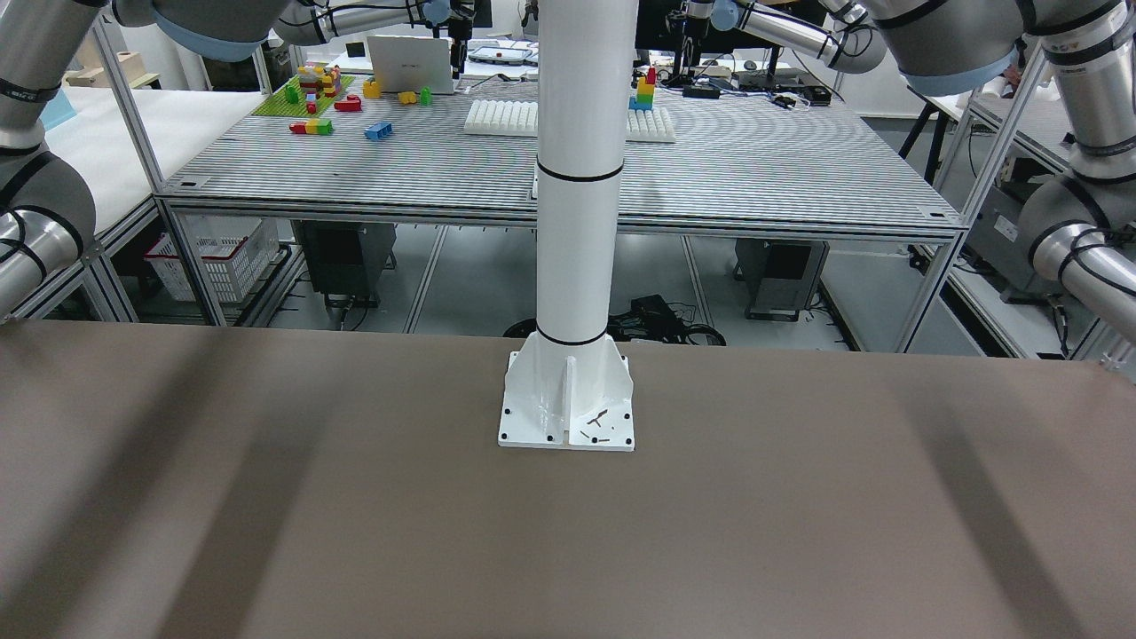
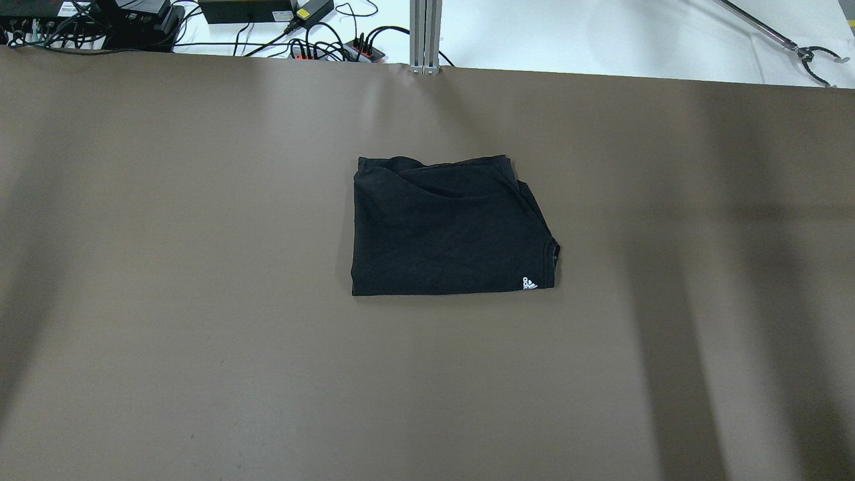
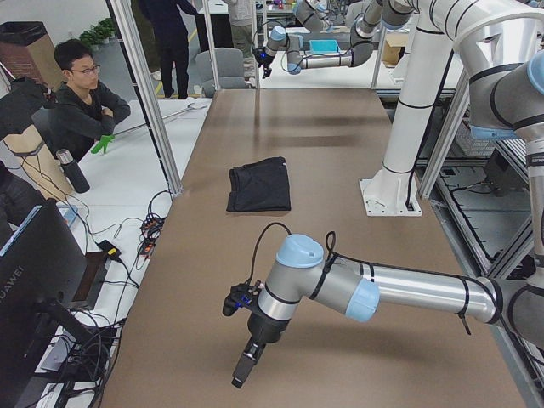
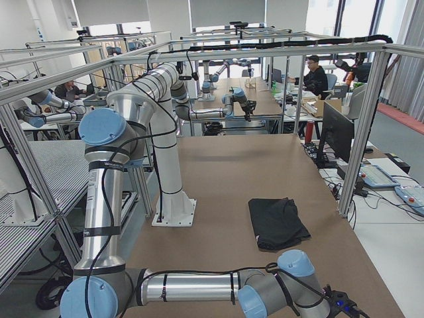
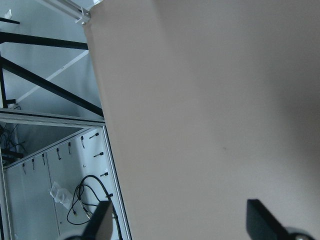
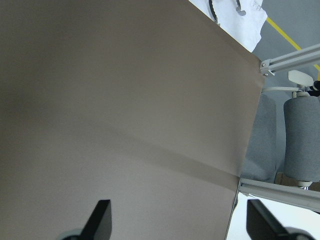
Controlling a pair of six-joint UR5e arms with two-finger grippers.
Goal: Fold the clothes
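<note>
A: Two grippers: how do they stand?
B: The left gripper (image 5: 182, 225) has its fingers spread wide over the bare brown table (image 2: 167, 347), gripping nothing. The right gripper (image 6: 180, 222) is the same, wide apart and empty.
A: And the clothes (image 2: 447, 230)?
B: One black piece, folded to a rough rectangle, lying flat mid-table near the one white pillar (image 1: 577, 222). Neither gripper touches it.

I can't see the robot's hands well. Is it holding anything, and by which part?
Nothing is held. The left gripper and right gripper are open; the black garment lies folded on the table.
</note>
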